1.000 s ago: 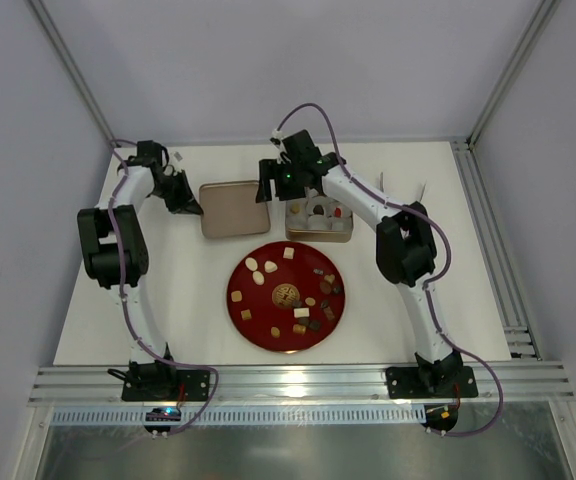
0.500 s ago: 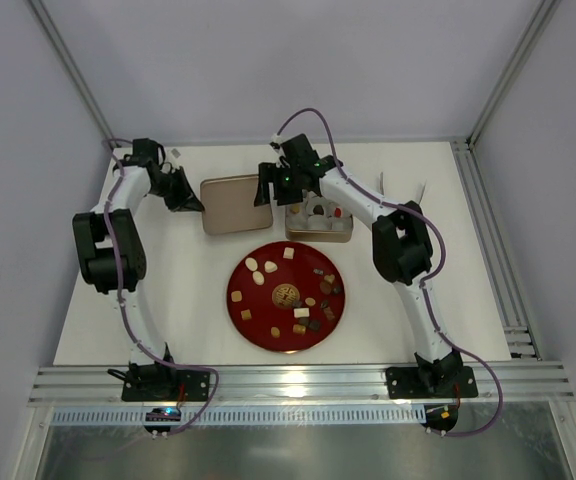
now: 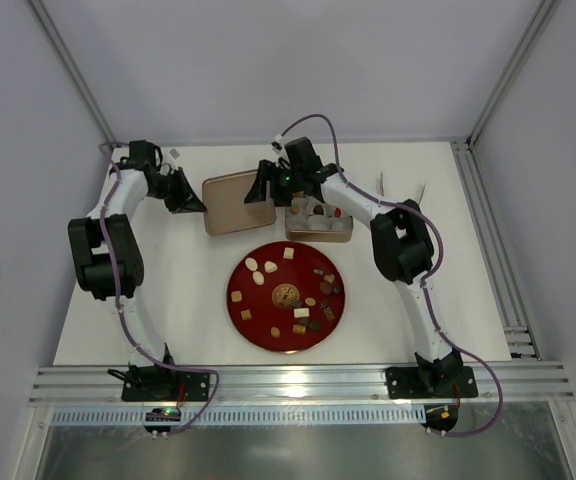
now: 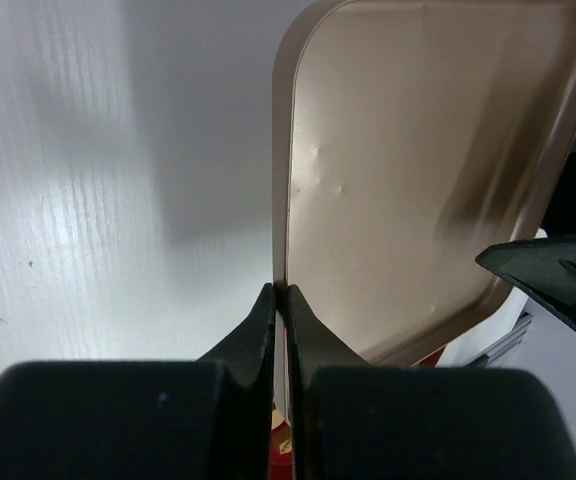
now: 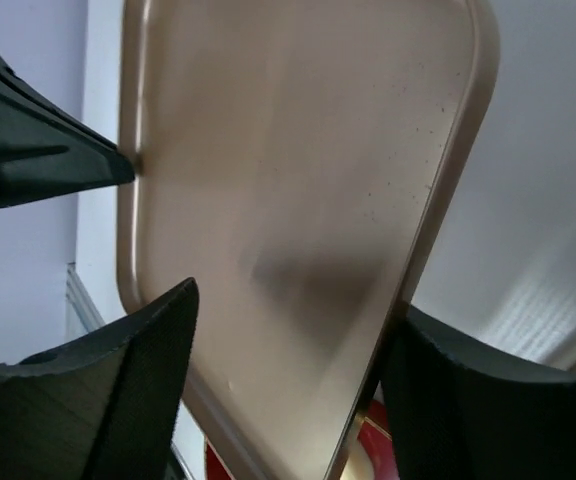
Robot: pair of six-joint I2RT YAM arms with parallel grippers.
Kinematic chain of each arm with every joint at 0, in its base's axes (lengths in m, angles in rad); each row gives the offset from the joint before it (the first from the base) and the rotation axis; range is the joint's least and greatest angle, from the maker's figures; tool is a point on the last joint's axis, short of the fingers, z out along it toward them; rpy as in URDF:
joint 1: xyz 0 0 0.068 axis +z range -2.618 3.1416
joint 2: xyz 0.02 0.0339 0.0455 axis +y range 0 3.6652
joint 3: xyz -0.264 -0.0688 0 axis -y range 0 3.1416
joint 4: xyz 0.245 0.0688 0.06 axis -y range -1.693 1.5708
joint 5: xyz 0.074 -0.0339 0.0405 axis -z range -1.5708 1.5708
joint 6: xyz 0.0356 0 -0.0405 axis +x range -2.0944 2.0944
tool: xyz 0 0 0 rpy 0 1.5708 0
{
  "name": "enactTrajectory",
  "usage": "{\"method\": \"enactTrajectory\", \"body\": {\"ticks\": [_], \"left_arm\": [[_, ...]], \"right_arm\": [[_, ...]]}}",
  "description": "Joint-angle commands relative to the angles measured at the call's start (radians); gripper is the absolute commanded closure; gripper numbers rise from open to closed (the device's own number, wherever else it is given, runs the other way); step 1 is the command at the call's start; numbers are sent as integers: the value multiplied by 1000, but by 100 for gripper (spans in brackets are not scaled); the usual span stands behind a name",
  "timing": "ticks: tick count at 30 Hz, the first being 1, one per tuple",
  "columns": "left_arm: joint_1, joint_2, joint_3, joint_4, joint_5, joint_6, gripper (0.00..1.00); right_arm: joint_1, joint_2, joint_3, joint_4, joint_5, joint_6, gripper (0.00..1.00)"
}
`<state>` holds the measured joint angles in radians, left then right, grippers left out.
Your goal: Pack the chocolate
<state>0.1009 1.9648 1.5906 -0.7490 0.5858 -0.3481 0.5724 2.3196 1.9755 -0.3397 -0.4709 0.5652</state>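
Note:
The chocolate (image 3: pixel 253 265), several small brown, tan and cream sweets, lies spread on a round red plate (image 3: pixel 236 312). A few more sit in white paper cups in the open gold-brown tin (image 3: pixel 318 236) behind the plate. The tin's lid (image 3: pixel 230 205) is left of the tin and tilted. My left gripper (image 3: pixel 196 207) is shut on the lid's left rim (image 4: pixel 280 200), as the left wrist view (image 4: pixel 280 295) shows. My right gripper (image 3: pixel 259 190) is open at the lid's right edge. In the right wrist view (image 5: pixel 293 305) the lid (image 5: pixel 298 170) fills the gap between its jaws.
The white table (image 3: pixel 168 300) ends at a metal rail (image 3: pixel 298 380) in front. Frame posts stand at the back corners. The tin sits close to the right of the lid, and the plate is just in front of both.
My right gripper has moved slightly left, still at the lid's right edge. My left gripper has shifted slightly back, still holding the lid, which now sits more tilted.

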Motion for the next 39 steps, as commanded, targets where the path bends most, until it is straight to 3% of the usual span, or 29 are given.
{"method": "enactTrajectory", "body": {"ticks": [1, 2, 9, 12, 14, 16, 20, 25, 27, 30, 35, 39], "left_arm": [[6, -69, -14, 40, 78, -26, 100], [6, -72, -15, 48, 80, -29, 100], [-12, -124, -27, 40, 42, -26, 96], [-38, -159, -24, 19, -26, -6, 84], [-59, -191, -24, 13, -72, 3, 68], [-81, -224, -34, 14, -134, 23, 59], [-138, -340, -47, 34, -217, 53, 53], [-406, -558, -153, 152, -518, 207, 36], [-493, -662, -240, 275, -578, 233, 29], [-584, -743, -317, 415, -717, 288, 29], [-826, -854, -530, 692, -1012, 571, 27], [-955, -854, -699, 1061, -1136, 828, 22]], "right_arm": [[-5, -29, -36, 184, -139, 122, 33], [-5, -34, -47, 200, -149, 148, 45], [-34, -123, -188, 362, -218, 265, 74], [-45, -164, -239, 387, -233, 298, 88], [-60, -202, -271, 442, -253, 335, 96], [-71, -230, -326, 519, -276, 408, 96], [-97, -282, -357, 527, -293, 456, 96], [-144, -350, -343, 423, -284, 481, 96], [-160, -380, -333, 372, -282, 495, 96], [-177, -414, -323, 306, -270, 489, 96], [-210, -483, -314, 211, -258, 492, 96], [-217, -512, -274, 119, -249, 466, 96]]}}
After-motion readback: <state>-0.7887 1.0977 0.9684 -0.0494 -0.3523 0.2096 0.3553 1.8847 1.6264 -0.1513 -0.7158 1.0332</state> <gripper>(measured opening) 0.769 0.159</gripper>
